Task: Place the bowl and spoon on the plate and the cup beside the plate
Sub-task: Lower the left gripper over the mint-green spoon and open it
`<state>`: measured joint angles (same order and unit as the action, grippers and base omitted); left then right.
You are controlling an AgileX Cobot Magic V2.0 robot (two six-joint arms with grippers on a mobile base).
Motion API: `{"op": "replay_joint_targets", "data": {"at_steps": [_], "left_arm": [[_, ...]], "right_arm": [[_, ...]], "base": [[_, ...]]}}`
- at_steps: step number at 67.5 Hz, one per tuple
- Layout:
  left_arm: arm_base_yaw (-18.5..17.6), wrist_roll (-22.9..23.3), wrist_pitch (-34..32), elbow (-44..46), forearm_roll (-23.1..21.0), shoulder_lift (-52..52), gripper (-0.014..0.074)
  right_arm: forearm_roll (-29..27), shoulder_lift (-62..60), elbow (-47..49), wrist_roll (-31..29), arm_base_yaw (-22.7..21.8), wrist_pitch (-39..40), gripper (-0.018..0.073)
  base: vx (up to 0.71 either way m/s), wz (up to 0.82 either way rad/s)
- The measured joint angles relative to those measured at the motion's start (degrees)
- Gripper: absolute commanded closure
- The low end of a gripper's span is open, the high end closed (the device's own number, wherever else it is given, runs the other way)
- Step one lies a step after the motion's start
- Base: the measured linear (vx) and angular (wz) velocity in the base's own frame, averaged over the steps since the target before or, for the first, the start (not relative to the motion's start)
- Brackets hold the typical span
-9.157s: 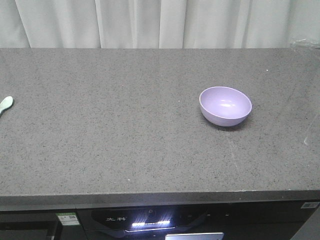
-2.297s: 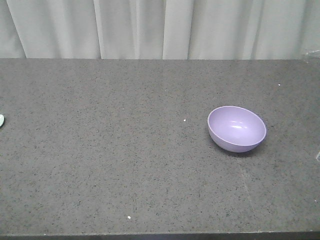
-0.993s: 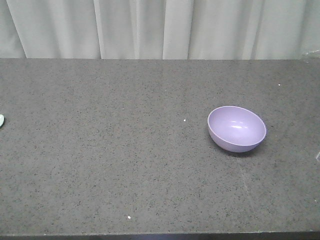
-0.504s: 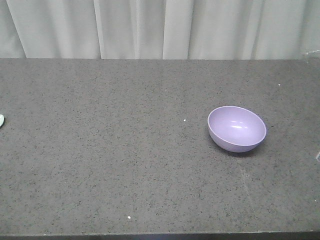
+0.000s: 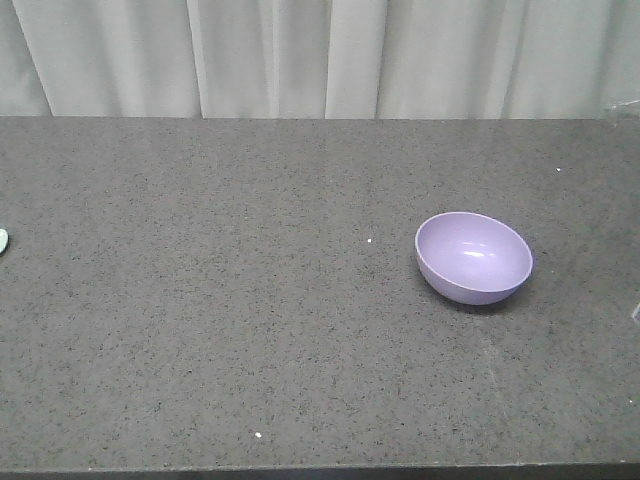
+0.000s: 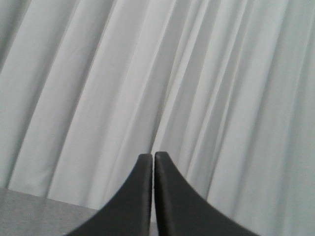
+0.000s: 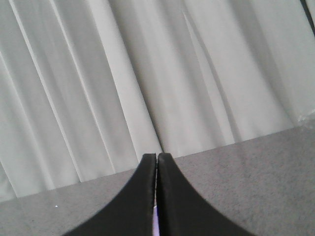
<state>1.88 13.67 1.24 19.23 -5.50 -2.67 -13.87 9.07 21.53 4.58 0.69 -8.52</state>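
Nothing has shifted over the last couple of seconds. Against the oldest frame the view has closed in, the front edge is down at the very bottom and the spoon has slid nearly out at left.

Curtain (image 5: 300, 60) behind, grey speckled counter (image 5: 250, 350) filling the front view. Bowl (image 5: 473, 257) sits upright right of centre, on bare counter. Left claw (image 6: 153, 160) and right claw (image 7: 157, 160) are both pressed together, gripping nothing, raised and aimed at the curtain. Spoon (image 5: 2, 241) is just a mint sliver at the left edge.

Step looks like the reach for the bowl, not yet begun. Right arm likely closer: spread the claw, drop over the near rim, pinch the wall, lift level so it doesn't tip.

Plate and cup not in any view, so the drop spot is unknown. Spoon handle cut off. Both arms are out of the front view.
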Motion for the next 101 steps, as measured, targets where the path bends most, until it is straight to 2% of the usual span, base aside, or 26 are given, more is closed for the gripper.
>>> {"op": "replay_joint_targets", "data": {"at_steps": [8,16,20,28,37,44,52,68,83,101], "left_arm": [[0.0,-4.2,12.0,12.5,8.5,-8.4,0.0568],[0.0,-5.3,23.2,23.8,16.5,-17.7,0.0514],[0.0,-5.5,27.5,29.0,19.6,-22.7,0.0463],[0.0,-5.7,35.0,38.7,25.8,-31.1,0.0339],[0.0,-6.2,42.5,47.7,31.6,-41.0,0.0234],[0.0,-6.5,49.5,54.4,34.1,-48.7,0.0227],[0.0,-7.2,56.7,62.3,34.0,-58.9,0.0229],[0.0,-11.9,69.3,75.6,29.9,-78.4,0.0253],[1.0,-13.7,70.3,78.2,27.3,-88.4,0.027],[10.0,-16.1,70.3,78.3,16.4,-95.1,0.0272]], "right_arm": [[0.1,7.6,7.9,-6.5,0.0,-1.6,0.0459],[-0.5,13.9,11.9,-9.3,0.0,-1.7,0.0319],[-0.7,16.0,12.2,-9.5,0.0,-1.7,0.0232],[-0.7,19.2,12.3,-9.6,0.0,-2.4,0.0119],[-0.7,20.6,12.3,-9.6,0.0,-2.5,0.0086],[-0.7,20.8,12.3,-9.7,0.0,-2.6,0.0087],[-0.7,20.8,12.3,-9.7,0.0,-2.8,0.0087],[-0.7,20.8,12.3,-9.7,0.0,-4.5,0.0087],[-0.7,20.8,12.3,-9.7,0.0,-7.7,0.0087],[-0.7,20.8,12.3,-9.7,0.0,-10.4,0.0087]], "base": [[0.0,0.0],[0.0,0.0],[0.0,0.0],[0.0,0.0],[0.0,0.0],[0.0,0.0],[0.0,0.0],[0.0,0.0],[0.0,0.0],[0.0,0.0]]}}
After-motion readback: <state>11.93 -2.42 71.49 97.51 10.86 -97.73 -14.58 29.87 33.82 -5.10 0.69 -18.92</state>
